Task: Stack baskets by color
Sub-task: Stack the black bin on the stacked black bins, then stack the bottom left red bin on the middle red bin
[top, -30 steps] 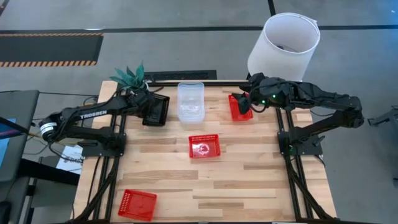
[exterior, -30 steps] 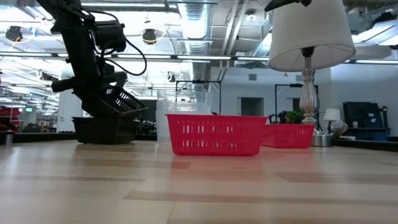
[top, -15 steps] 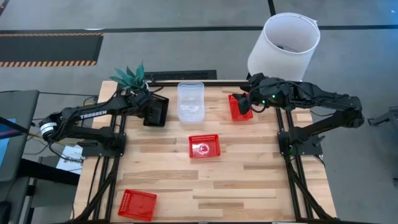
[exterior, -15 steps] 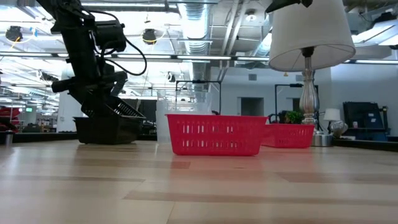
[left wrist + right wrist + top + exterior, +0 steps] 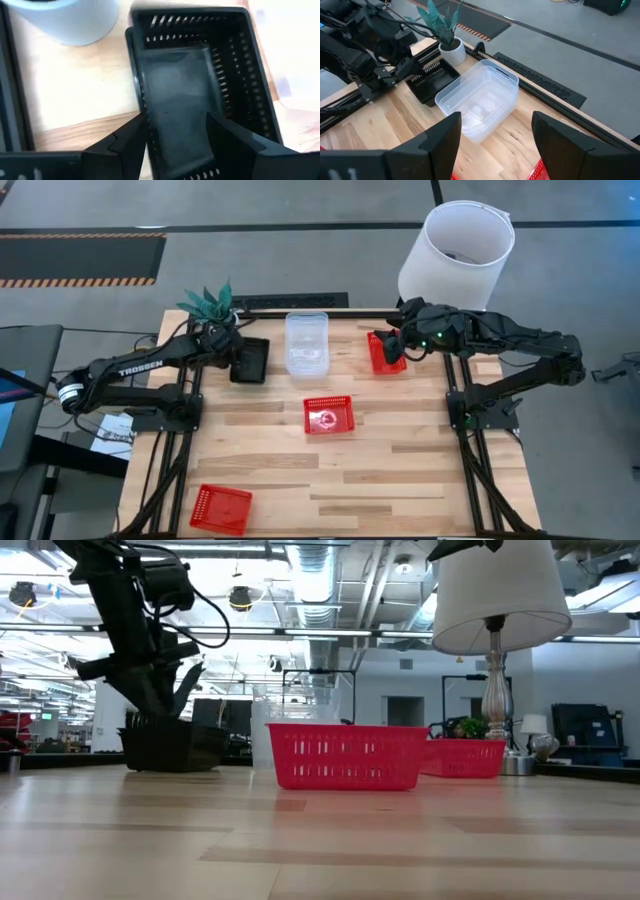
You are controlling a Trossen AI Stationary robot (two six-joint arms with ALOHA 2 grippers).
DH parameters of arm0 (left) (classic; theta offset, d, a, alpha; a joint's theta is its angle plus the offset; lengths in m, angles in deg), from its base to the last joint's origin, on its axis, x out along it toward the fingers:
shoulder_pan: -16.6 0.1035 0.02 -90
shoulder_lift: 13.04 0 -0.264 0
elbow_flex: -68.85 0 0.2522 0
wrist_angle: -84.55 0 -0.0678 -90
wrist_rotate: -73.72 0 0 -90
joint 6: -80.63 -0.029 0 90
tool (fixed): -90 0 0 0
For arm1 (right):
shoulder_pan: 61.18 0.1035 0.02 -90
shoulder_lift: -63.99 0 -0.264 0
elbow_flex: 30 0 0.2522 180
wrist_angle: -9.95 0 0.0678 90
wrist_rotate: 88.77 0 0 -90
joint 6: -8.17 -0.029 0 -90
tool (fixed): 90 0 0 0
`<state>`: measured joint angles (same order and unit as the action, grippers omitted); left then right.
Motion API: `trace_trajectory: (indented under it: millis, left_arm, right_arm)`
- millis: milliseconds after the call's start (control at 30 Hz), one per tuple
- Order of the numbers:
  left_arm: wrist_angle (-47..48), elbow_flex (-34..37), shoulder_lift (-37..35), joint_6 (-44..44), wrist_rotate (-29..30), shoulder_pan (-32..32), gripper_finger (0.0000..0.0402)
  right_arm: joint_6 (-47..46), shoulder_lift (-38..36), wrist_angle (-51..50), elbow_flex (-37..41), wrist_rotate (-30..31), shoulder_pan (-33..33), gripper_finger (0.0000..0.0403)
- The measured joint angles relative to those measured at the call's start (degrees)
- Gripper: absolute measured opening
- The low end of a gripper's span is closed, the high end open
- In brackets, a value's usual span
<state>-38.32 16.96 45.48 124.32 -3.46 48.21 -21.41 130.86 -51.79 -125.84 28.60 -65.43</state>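
Note:
The black baskets point(image 5: 250, 361) sit nested at the far left of the table, resting level on the wood point(image 5: 170, 747). My left gripper point(image 5: 229, 352) hovers open just above them point(image 5: 165, 705), its fingers spread over the near end of the top black basket point(image 5: 200, 60) and touching nothing. The clear baskets point(image 5: 306, 343) stand stacked at the far middle. One red basket point(image 5: 328, 414) lies at the centre, another point(image 5: 220, 508) at the near left, and a third point(image 5: 383, 358) at the far right. My right gripper point(image 5: 398, 342) hangs open, high over that third one.
A small green potted plant point(image 5: 208, 302) stands right behind the black baskets, beside my left arm. A white lampshade point(image 5: 457, 252) rises at the far right corner. Bare wood lies across the near right half of the table point(image 5: 400, 480).
My left gripper has opened and let go of a black basket that it held tilted over the black stack. The basket has dropped and settled level into the stack. The gripper has then risen a little.

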Motion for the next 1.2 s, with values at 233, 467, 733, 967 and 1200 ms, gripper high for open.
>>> trace_trajectory:
  millis: [233, 467, 733, 967, 1200]
  left_arm:
    - [1.5, 0.0, -0.1, -0.1, 0.0, 0.0, 0.019]
    - [1.0, -1.8, -2.3, -2.6, -1.2, -0.3, 0.019]
    - [-0.5, -7.7, -6.2, -5.0, -14.6, -9.8, 0.019]
    - [-2.7, -11.0, -5.4, 2.3, -16.7, -27.3, 0.019]
    - [-7.2, -11.8, -3.0, 7.1, -10.3, -44.5, 0.019]
  right_arm:
    - [0.5, 0.0, 0.0, 0.0, 0.2, 0.0, 0.0265]
    - [2.9, 0.0, 0.0, 0.0, -0.1, 0.0, 0.0265]
    - [17.3, 0.0, 0.5, 0.0, -5.4, 1.0, 0.0265]
    - [30.2, 0.0, 5.5, 0.0, -9.7, -0.9, 0.0265]
    - [37.1, 1.5, 14.0, 0.0, -20.3, -4.7, 0.0265]
